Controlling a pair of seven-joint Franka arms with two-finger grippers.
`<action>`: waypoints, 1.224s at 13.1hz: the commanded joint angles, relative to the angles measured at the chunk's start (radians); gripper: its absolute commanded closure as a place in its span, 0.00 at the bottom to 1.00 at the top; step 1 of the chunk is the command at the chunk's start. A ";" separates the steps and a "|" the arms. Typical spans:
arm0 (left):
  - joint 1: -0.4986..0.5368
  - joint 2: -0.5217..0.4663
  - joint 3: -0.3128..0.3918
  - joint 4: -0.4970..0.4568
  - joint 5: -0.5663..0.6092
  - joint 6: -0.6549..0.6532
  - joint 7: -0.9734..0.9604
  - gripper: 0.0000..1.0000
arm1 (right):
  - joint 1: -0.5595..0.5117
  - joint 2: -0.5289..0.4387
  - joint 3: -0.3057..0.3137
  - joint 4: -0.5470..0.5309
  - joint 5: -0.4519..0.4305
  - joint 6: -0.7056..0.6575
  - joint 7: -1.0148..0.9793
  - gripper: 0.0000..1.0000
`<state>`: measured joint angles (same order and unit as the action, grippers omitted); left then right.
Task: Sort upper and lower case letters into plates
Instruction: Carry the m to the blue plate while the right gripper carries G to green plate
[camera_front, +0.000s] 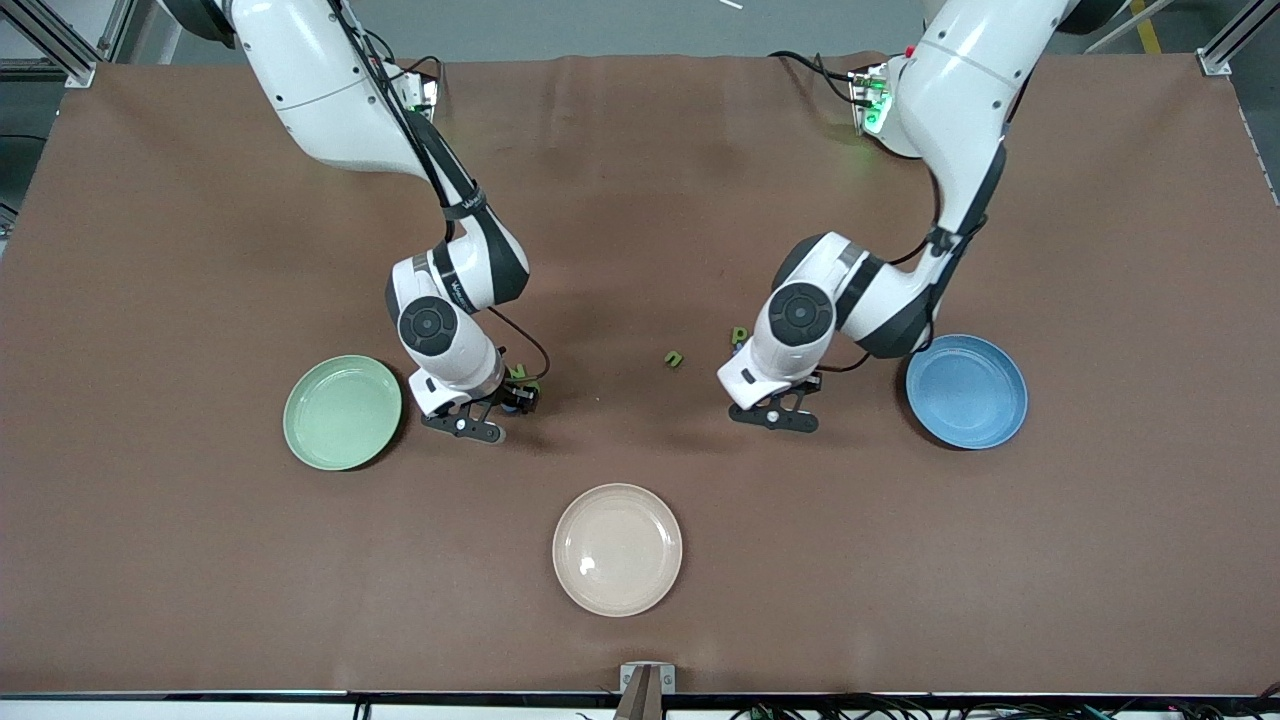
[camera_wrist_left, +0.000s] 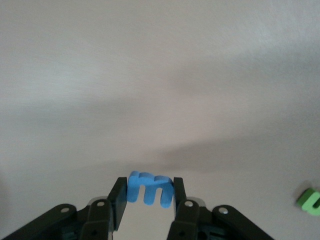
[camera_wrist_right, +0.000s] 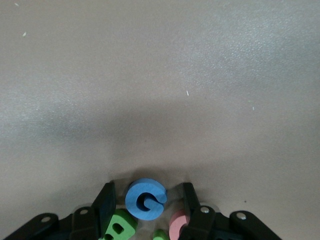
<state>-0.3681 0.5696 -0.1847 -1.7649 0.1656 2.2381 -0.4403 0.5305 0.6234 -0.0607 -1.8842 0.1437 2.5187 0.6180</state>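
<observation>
The left tool (camera_wrist_left: 148, 192) is clenched on a blue lowercase "m" (camera_wrist_left: 150, 189), low over the counter (camera_front: 640, 200) beside the blue plate (camera_front: 966, 391). The right tool (camera_wrist_right: 145, 200), beside the mint green plate (camera_front: 342, 412), straddles a blue "G" (camera_wrist_right: 145, 199) with gaps either side, among green and pink letters.
</observation>
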 joint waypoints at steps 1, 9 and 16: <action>0.085 -0.141 -0.009 -0.128 0.015 -0.026 0.104 0.78 | 0.011 0.001 -0.010 -0.021 0.010 0.017 0.008 0.52; 0.414 -0.260 -0.010 -0.304 0.079 -0.014 0.432 0.78 | -0.053 -0.057 -0.016 0.029 0.008 -0.132 -0.068 0.99; 0.569 -0.226 -0.018 -0.384 0.193 0.129 0.607 0.78 | -0.308 -0.204 -0.045 -0.016 -0.004 -0.342 -0.608 0.98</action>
<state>0.1815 0.3476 -0.1890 -2.1118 0.3129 2.3160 0.1593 0.2739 0.4685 -0.1211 -1.8223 0.1428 2.1653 0.1075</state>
